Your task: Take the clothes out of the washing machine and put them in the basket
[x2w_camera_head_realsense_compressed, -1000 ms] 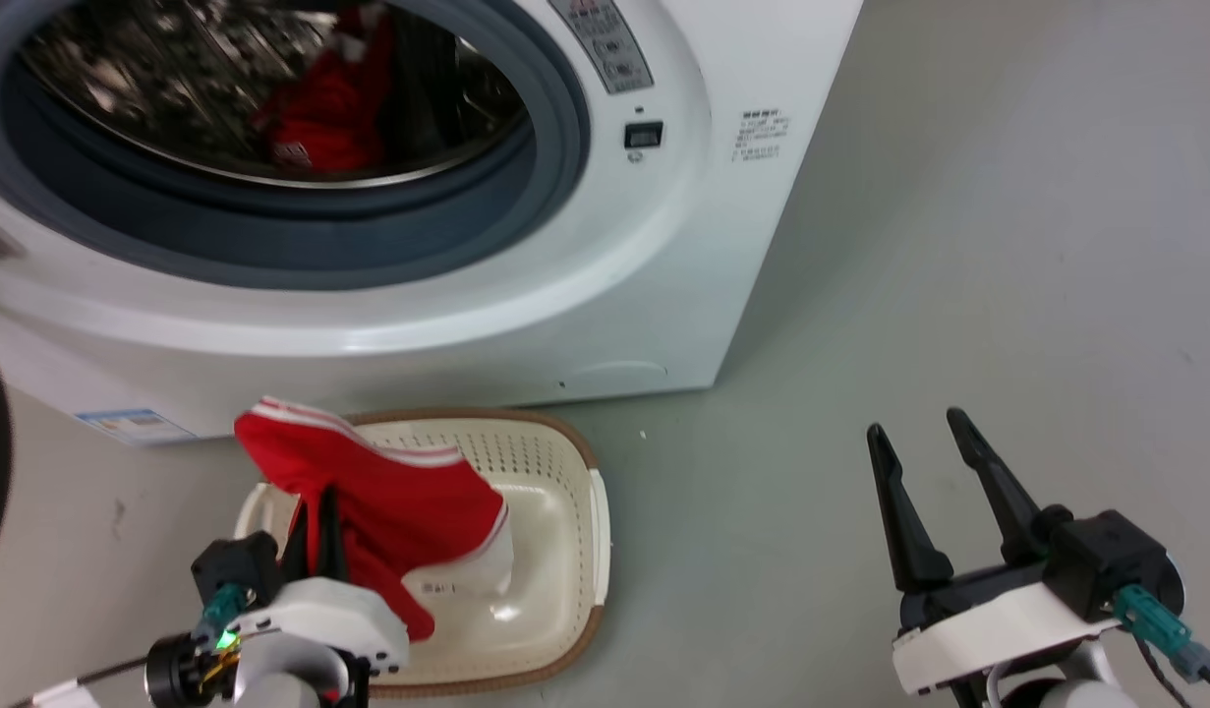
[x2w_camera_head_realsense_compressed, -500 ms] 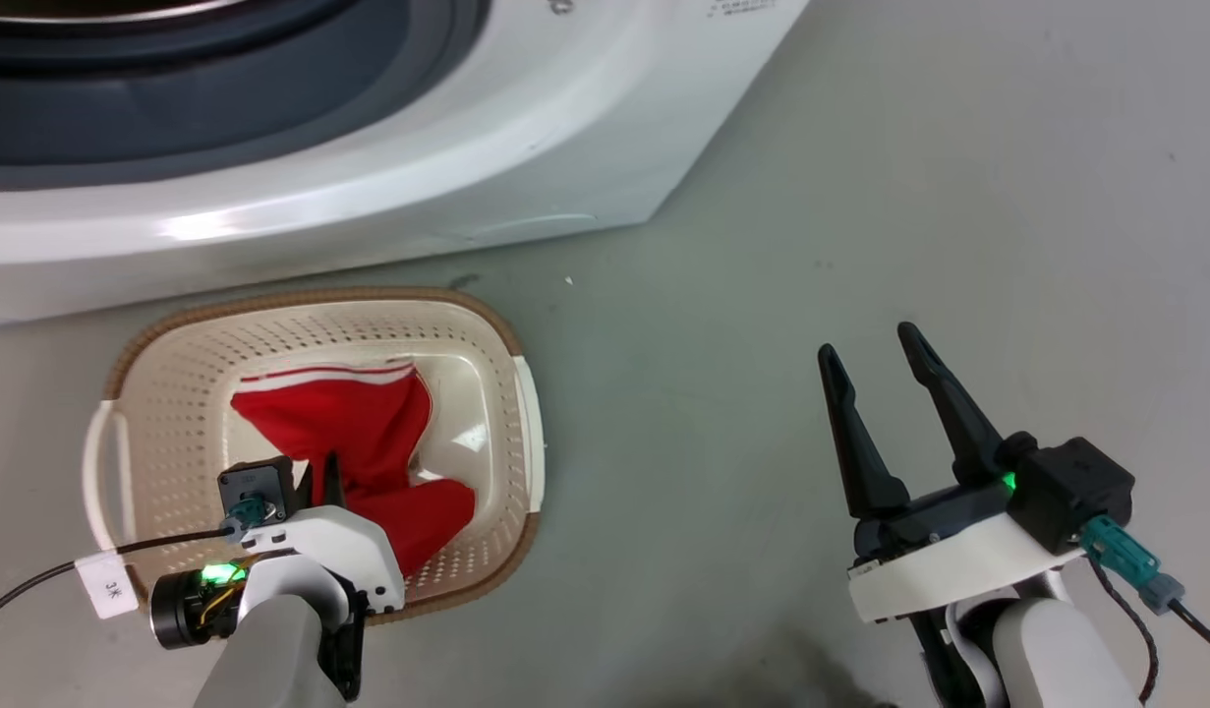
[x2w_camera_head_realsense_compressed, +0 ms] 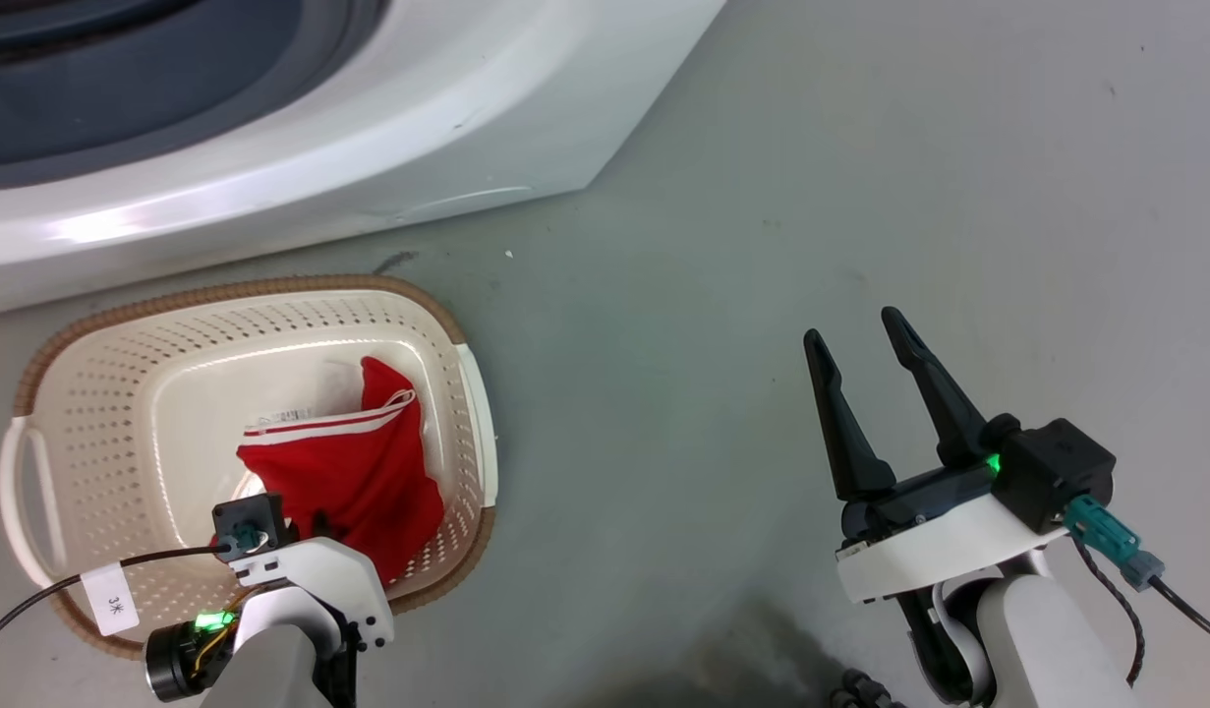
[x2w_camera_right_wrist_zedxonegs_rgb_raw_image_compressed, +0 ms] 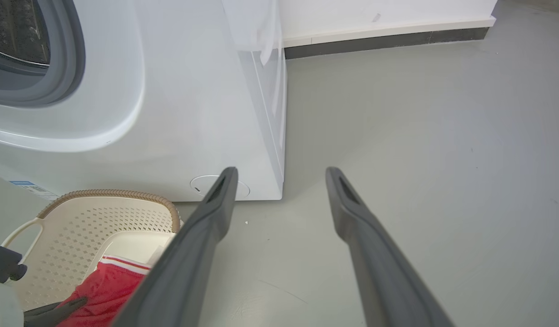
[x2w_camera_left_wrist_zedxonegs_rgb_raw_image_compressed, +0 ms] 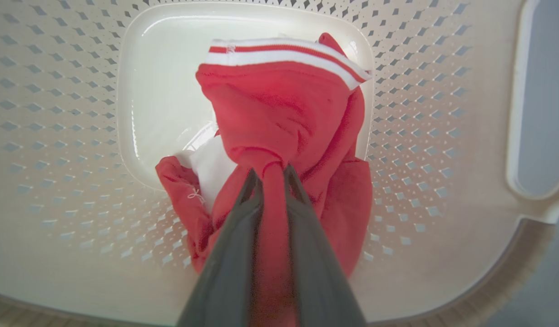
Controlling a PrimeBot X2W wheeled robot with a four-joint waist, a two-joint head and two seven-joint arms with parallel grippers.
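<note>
**Basket contents: one red garment**

Item 1: basket (x2w_camera_head_realsense_compressed: pixel 93 324), on the floor (x2w_camera_head_realsense_compressed: pixel 762 197) just in front of the washing machine (x2w_camera_head_realsense_compressed: pixel 369 147).
Item 2: red garment (x2w_camera_head_realsense_compressed: pixel 354 472), white-striped, inside the basket against its right wall. My left gripper (x2w_camera_left_wrist_zedxonegs_rgb_raw_image_compressed: pixel 270 175) reaches into the basket, jaws pinching a fold of it.
Item 3: my right gripper (x2w_camera_head_realsense_compressed: pixel 850 327), well right of the basket, jaws spread.

White-shelled wrists (x2w_camera_head_realsense_compressed: pixel 944 560), black tapered claw fingers (x2w_camera_head_realsense_compressed: pixel 840 423), teal cable plugs (x2w_camera_head_realsense_compressed: pixel 1098 523).

A red garment (x2w_camera_head_realsense_compressed: pixel 354 472) with white stripes lies crumpled in the cream perforated basket (x2w_camera_head_realsense_compressed: pixel 103 413), against its right wall. The brown-rimmed basket stands just before the white washer (x2w_camera_head_realsense_compressed: pixel 418 128).
</note>
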